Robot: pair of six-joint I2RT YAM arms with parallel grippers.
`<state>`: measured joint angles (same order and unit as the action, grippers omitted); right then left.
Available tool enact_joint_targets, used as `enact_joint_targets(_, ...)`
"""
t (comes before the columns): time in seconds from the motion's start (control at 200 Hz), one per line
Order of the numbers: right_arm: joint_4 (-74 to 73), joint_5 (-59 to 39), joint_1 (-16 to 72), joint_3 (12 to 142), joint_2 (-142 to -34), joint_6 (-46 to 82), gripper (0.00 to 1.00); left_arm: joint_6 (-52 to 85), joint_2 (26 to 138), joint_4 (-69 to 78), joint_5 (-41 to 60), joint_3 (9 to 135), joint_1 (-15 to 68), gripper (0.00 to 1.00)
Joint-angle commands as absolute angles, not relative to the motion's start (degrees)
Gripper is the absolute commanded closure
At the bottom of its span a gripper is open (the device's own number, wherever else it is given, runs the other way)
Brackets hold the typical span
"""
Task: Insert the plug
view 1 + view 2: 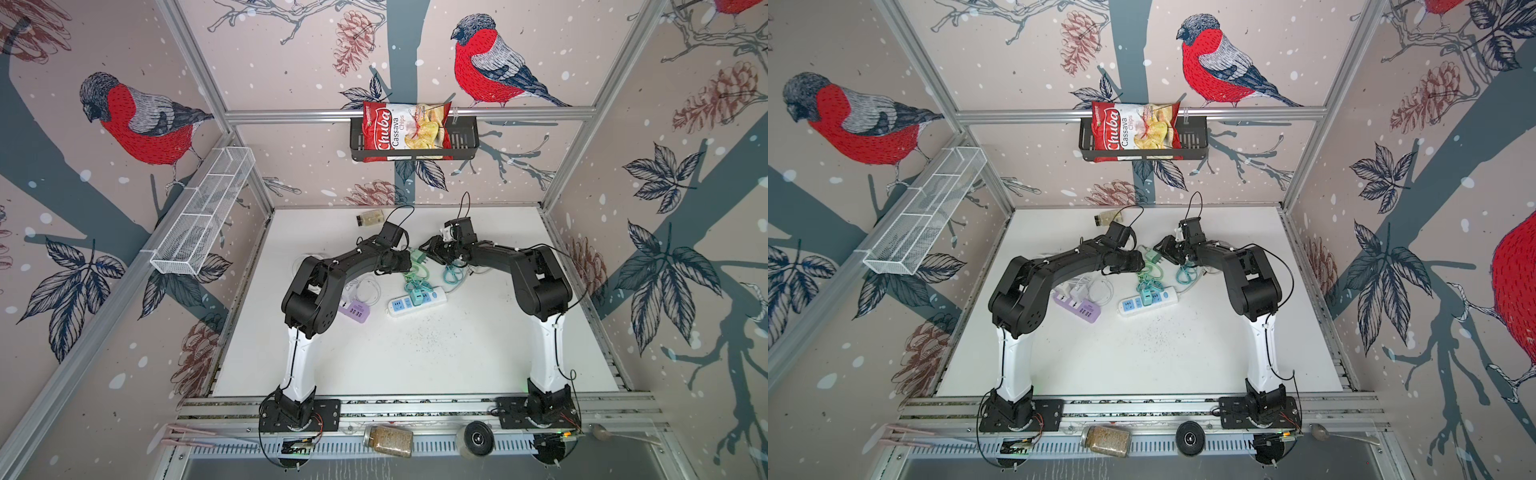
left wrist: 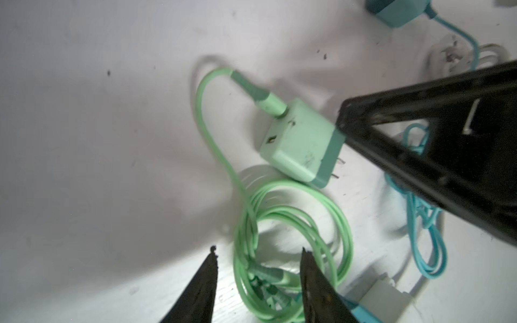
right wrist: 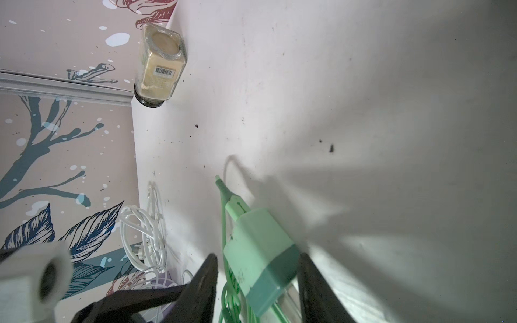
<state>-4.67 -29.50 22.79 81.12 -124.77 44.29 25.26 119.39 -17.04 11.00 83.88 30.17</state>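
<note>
Clamping the mint-green two-pin charger plug (image 3: 260,237) by its darker end, the right end effector (image 3: 258,256) holds it directly ahead of the left end effector (image 2: 259,249). By its shadow the plug seems raised off the white table (image 1: 415,361). The left end effector is released, its fingers apart over the coiled mint-green cable (image 2: 293,223) that runs from the plug. Nearer the arm bases than both end effectors lies a white power strip with blue sockets (image 1: 434,295), with a teal plug (image 1: 415,297) seated in it.

Well beyond both end effectors, a black metal basket (image 1: 463,139) hangs on the back rail. It holds a red crisp bag (image 1: 405,129) printed "Chuba Cassava Chips". Just beyond the left end effector, a clear square jar with a black lid (image 3: 161,64) lies on its side on the table, filled with pale beige powder. Its label carries a barcode; the smaller print is too fine to read. Far out to the left end effector's outer side, a white wire-mesh basket divided into compartments (image 1: 203,212) is fixed to the side wall. Far behind both end effectors, on the front frame, a second clear jar (image 1: 388,440) lies on its side holding brown granules.
</note>
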Motion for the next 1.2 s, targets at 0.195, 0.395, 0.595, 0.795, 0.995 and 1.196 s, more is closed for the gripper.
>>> enact_joint_targets(0.195, -2.0, -26.5, 22.9, 81.4, -123.3, 40.7, 0.52, 26.3, 124.2, -21.4, 10.2, 87.3, 30.3, 0.61)
enact_joint_targets(0.395, -2.8, -26.9, 22.9, 79.5, -122.5, 40.4, 0.52, 24.7, 130.4, -27.0, 3.2, 95.4, 29.0, 0.73)
enact_joint_targets(0.595, -3.6, -28.5, 22.9, 78.8, -121.9, 39.9, 0.52, 23.0, 135.6, -28.0, 0.1, 100.9, 26.6, 0.82)
enact_joint_targets(0.795, -4.2, -28.7, 23.0, 80.4, -123.5, 40.0, 0.50, 20.8, 137.1, -27.0, -1.2, 103.5, 25.4, 0.85)
enact_joint_targets(0.995, -2.5, -27.3, 22.8, 83.6, -125.2, 38.6, 0.49, 20.9, 132.5, -25.0, -1.8, 101.0, 25.5, 0.80)
enact_joint_targets(1.196, 6.7, -19.7, 22.6, 88.5, -126.1, 32.1, 0.49, 22.4, 122.5, -22.0, 0.1, 93.2, 26.1, 0.72)
